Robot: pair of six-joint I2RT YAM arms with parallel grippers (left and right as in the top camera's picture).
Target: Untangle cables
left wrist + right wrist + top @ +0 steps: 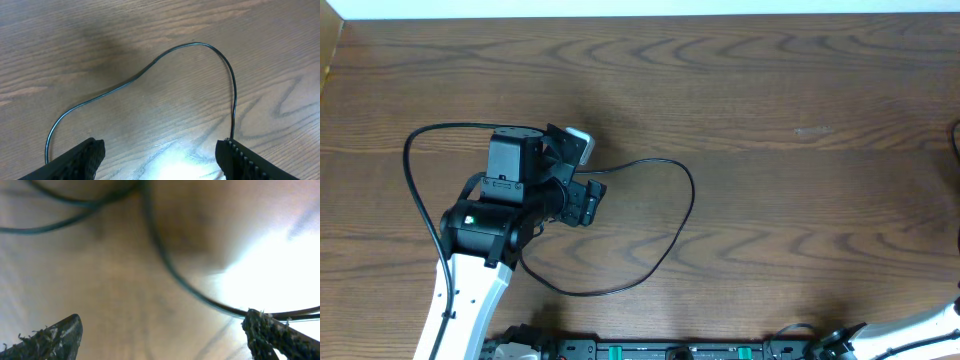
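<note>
Black cable (pixel 693 195): one slack loop on the table (pixel 800 80), left of centre, bulging toward the right edge, both legs running back under the left arm. Left gripper (pixel 160 146): jaws wide apart, empty, with the loop's arc flat ahead of them; the nearer arm. Bare wood lies toward the far and right edges. Right gripper (pixel 162 316): jaws apart, blurred dark cords (pixel 170 265) close ahead; contact cannot be told.

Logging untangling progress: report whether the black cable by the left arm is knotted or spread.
Spread: the black cable lies in one open loop with no visible crossings; its ends are hidden.
</note>
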